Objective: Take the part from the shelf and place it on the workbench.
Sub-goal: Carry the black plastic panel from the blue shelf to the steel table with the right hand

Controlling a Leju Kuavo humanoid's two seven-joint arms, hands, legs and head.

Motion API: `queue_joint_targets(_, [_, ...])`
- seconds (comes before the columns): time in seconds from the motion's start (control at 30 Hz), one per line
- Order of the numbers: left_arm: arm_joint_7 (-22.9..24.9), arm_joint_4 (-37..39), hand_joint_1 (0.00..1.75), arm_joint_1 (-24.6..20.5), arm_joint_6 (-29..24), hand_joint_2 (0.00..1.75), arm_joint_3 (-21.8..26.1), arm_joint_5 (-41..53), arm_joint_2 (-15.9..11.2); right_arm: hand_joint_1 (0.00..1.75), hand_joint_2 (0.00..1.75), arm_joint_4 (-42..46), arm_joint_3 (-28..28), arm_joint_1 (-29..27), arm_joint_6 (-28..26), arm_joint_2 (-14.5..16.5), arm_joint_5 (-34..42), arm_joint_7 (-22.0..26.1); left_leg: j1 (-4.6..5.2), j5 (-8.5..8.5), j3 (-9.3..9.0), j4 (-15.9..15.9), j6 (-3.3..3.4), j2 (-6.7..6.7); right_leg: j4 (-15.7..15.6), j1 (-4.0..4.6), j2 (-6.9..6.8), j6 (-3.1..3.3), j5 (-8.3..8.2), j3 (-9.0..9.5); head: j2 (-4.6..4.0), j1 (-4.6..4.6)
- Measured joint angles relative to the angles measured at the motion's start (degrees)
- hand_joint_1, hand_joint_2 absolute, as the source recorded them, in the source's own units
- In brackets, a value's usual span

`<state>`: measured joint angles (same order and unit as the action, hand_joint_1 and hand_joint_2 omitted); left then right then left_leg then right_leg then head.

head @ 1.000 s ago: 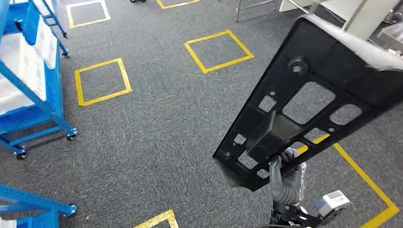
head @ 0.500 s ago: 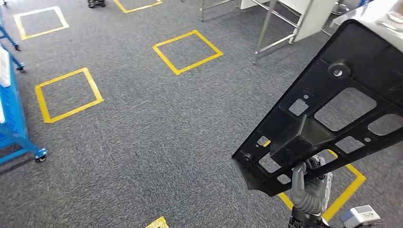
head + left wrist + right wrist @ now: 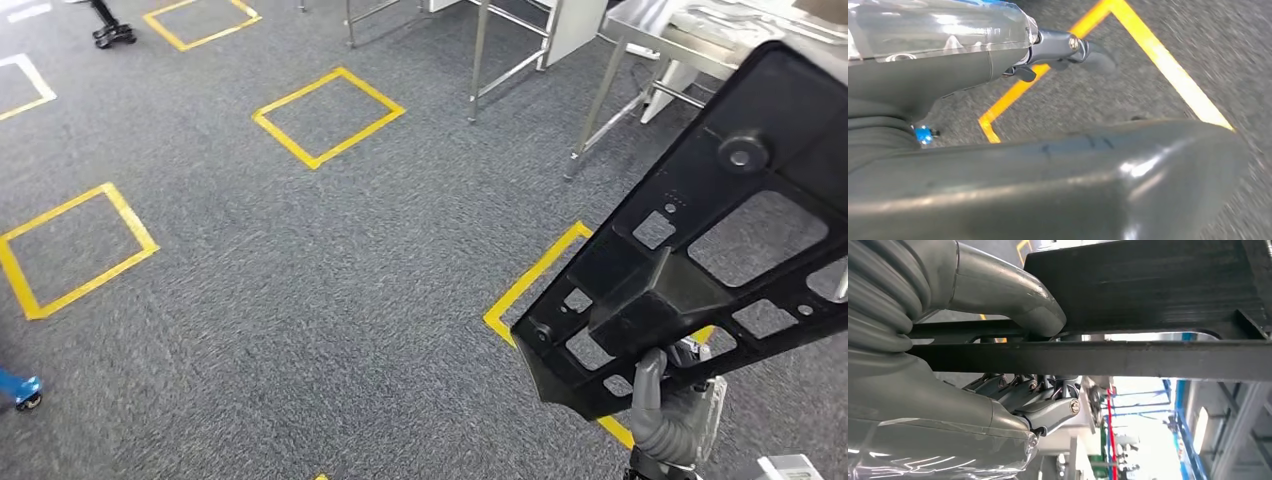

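right hand [image 3: 672, 415] grey w/ ribbed cover, thick thumb, dark fingers [image 3: 1020, 390], silver screws, clear wrap on back of hand

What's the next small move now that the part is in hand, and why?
Probably keep walking toward the metal workbench ahead on the right, arm held steady. The right hand grips the black part from below, raised and tilted over carpet, not over any surface. The bench lies beyond the part's far end, so releasing now would likely drop it on the floor.
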<state>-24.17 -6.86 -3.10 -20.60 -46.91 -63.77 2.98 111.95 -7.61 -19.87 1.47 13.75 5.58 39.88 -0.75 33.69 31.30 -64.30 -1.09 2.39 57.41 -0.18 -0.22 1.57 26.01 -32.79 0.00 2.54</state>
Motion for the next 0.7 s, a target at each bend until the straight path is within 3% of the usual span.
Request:
queue_joint_targets(0.07, [0.15,0.00,0.00,0.09,0.92,0.00,-0.02,0.01,-0.23,1.75,1.75,-0.16,-0.07,0.45,0.07,0.12,-0.33,-0.03,-0.05,3.10,4.00,-7.82,-0.14,-1.80,0.05,0.02,1.38,0.25,0.03,0.02,0.00,-0.01])
queue_joint_targets(0.1, [0.23,0.00,0.00,0.16,1.17,0.00,-0.03,0.01,-0.34,1.75,1.75,-0.25,-0.11,0.51,0.07,0.13,-0.45,-0.04,-0.05,3.21,5.24,-9.81,-0.18,-2.01,0.12,0.07,2.16,0.27,0.08,0.07,0.00,-0.01])
queue_joint_targets(0.13, [0.29,0.00,0.00,0.22,1.29,0.00,-0.04,0.01,-0.45,1.75,1.75,-0.36,-0.17,0.55,0.06,0.14,-0.50,-0.05,-0.05,2.04,5.48,-9.50,-0.17,-2.11,0.21,0.10,2.99,0.24,0.14,0.16,0.00,-0.01])
queue_joint_targets(0.2, [0.34,0.00,0.00,0.29,1.40,0.00,-0.06,0.02,-0.62,1.75,1.75,-0.52,-0.30,0.64,0.06,0.18,-0.51,-0.06,-0.09,-2.74,3.10,-2.74,0.04,-3.05,0.54,0.06,4.61,0.00,0.40,0.37,0.00,-0.01])
queue_joint_targets(0.23, [0.38,0.00,0.00,0.34,1.40,0.00,-0.08,0.02,-0.66,1.75,1.75,-0.55,-0.39,0.75,0.06,0.19,-0.49,-0.06,-0.14,-4.54,1.59,1.16,0.17,-4.33,0.83,0.10,5.31,-0.22,0.57,0.33,0.00,-0.01])
queue_joint_targets(0.3, [0.41,-0.02,0.00,0.36,1.46,0.00,-0.19,0.07,-0.68,1.75,1.75,-0.57,-0.54,1.02,0.06,0.20,-0.44,-0.07,-0.21,-5.85,-0.06,5.41,0.44,-6.29,1.33,0.02,6.54,-0.80,0.75,-0.12,0.00,-0.01])
queue_joint_targets(0.37, [0.37,-0.09,0.00,0.22,1.47,0.00,-0.37,0.17,-0.56,1.75,1.75,-0.58,-0.67,1.14,0.06,0.20,-0.37,-0.08,-0.09,-5.74,-0.24,5.82,0.91,-5.94,1.38,-0.18,7.72,-1.54,0.59,-0.58,0.00,-0.01])
queue_joint_targets(0.4, [0.35,-0.15,0.00,0.14,1.23,0.00,-0.44,0.21,-0.44,1.75,1.75,-0.57,-0.73,1.10,0.06,0.19,-0.35,-0.08,-0.08,-5.90,-0.33,6.07,1.27,-5.29,1.52,-0.26,7.60,-1.88,0.64,-0.72,0.00,0.00])
queue_joint_targets(0.47, [0.37,-0.27,0.00,0.10,0.60,0.00,-0.50,0.16,-0.25,1.75,1.75,-0.54,-0.80,1.24,-0.04,0.19,-0.50,-0.07,-0.23,-6.24,-0.54,6.67,2.01,-3.90,3.87,-0.18,5.00,-2.54,2.18,-1.91,0.00,-0.01])
queue_joint_targets(0.53, [0.33,-0.28,0.00,0.26,0.86,0.00,-0.52,0.04,-0.32,1.75,1.75,-0.52,-0.83,1.47,-0.56,0.20,-0.96,-0.07,-0.23,-6.23,-0.61,6.88,2.40,-2.45,10.48,-0.22,1.61,-3.12,5.72,-5.22,0.00,-0.02])
queue_joint_targets(0.6, [0.17,-0.28,0.00,0.46,2.04,0.00,-0.52,0.03,-0.56,1.75,1.75,-0.52,-0.83,1.34,-1.32,0.21,-1.43,-0.07,-0.19,-6.02,-0.68,6.86,2.45,-0.93,16.75,-0.53,0.65,-3.57,7.85,-8.47,0.00,-0.02])
queue_joint_targets(0.63, [0.10,-0.28,0.00,0.49,2.55,0.00,-0.54,0.03,-0.68,1.75,1.75,-0.52,-0.84,1.15,-1.58,0.21,-1.57,-0.07,-0.19,-5.87,-0.80,6.85,2.41,-0.19,17.14,-0.69,0.46,-3.70,7.28,-8.72,0.00,-0.02])
queue_joint_targets(0.7, [0.03,-0.29,0.00,0.45,3.20,0.00,-0.57,0.04,-0.83,1.75,1.75,-0.46,-0.86,0.91,-1.82,0.21,-1.65,-0.08,-0.19,-5.46,-1.35,6.85,2.14,1.17,11.33,-0.83,-0.50,-3.67,3.46,-5.74,0.00,-0.02])
